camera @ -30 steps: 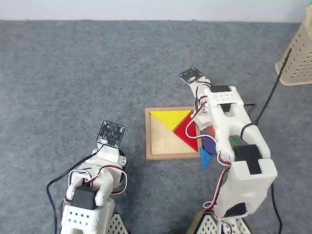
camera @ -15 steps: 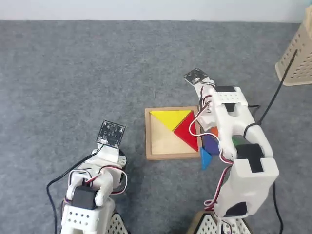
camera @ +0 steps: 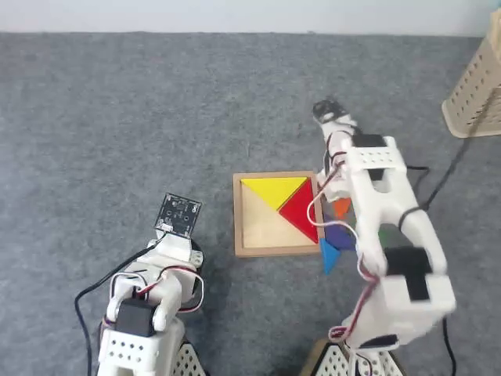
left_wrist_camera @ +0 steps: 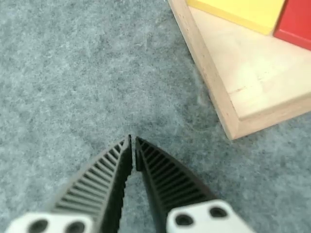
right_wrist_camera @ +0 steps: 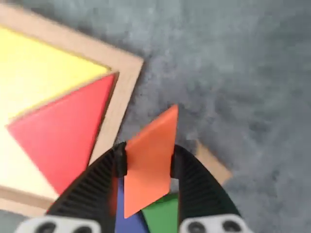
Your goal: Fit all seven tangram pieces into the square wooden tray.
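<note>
The square wooden tray [camera: 238, 227] lies on grey carpet and holds a yellow triangle [camera: 275, 190] and a red triangle [camera: 301, 211]. My right gripper [right_wrist_camera: 146, 154] is shut on an orange piece [right_wrist_camera: 149, 165], held just outside the tray's rim [right_wrist_camera: 124, 94] beside the red triangle [right_wrist_camera: 58, 145]. Under it lie a green piece [right_wrist_camera: 160, 216] and a purple piece [camera: 338, 233], with a blue triangle [camera: 329, 254] near the tray's corner. My left gripper [left_wrist_camera: 132, 141] is shut on nothing, low over the carpet just off the tray's corner [left_wrist_camera: 233, 124].
A pale perforated basket [camera: 479, 82] stands at the far right edge. A small tan shape [right_wrist_camera: 212, 163] lies on the carpet beside the right gripper. The left arm [camera: 153, 301] sits folded near the front edge.
The right arm has swung to the right and a little farther back, off the tray's edge, with the orange piece in its gripper. The left arm has not moved.
</note>
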Motion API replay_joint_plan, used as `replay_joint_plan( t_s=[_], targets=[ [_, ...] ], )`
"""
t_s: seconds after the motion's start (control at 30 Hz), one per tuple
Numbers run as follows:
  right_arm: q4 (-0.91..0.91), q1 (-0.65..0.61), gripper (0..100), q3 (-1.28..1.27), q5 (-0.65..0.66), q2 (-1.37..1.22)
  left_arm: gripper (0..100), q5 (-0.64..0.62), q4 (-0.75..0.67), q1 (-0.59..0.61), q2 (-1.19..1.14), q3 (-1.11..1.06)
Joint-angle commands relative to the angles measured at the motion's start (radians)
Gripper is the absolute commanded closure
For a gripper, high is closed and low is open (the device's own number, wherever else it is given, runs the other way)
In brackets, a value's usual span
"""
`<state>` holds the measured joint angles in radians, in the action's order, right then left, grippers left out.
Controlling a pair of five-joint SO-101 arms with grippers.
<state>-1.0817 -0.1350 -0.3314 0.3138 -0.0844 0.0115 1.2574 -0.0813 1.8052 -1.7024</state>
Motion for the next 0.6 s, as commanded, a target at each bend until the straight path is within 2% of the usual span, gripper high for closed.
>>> replay_joint_plan(
  t_s=[0.0,0.1,0.23,0.37,0.57],
  targets=[
    [-0.016,0.008,99.1,-0.031,-0.086,0.234,99,-0.008,0.006,0.003,0.020,0.018],
    [-0.022,-0.067,99.1,-0.072,-0.103,0.360,99,-0.008,0.006,0.003,0.020,0.018],
    [-0.022,-0.239,99.1,-0.098,-0.109,0.395,99,-0.008,0.006,0.003,0.020,0.018],
    [-0.012,-0.369,99.1,-0.057,-0.173,0.269,99,-0.008,0.006,0.003,0.020,0.018],
    [-0.022,-0.427,99.1,0.141,-0.293,-0.027,99,-0.008,0.006,0.003,0.020,0.018]
  ],
)
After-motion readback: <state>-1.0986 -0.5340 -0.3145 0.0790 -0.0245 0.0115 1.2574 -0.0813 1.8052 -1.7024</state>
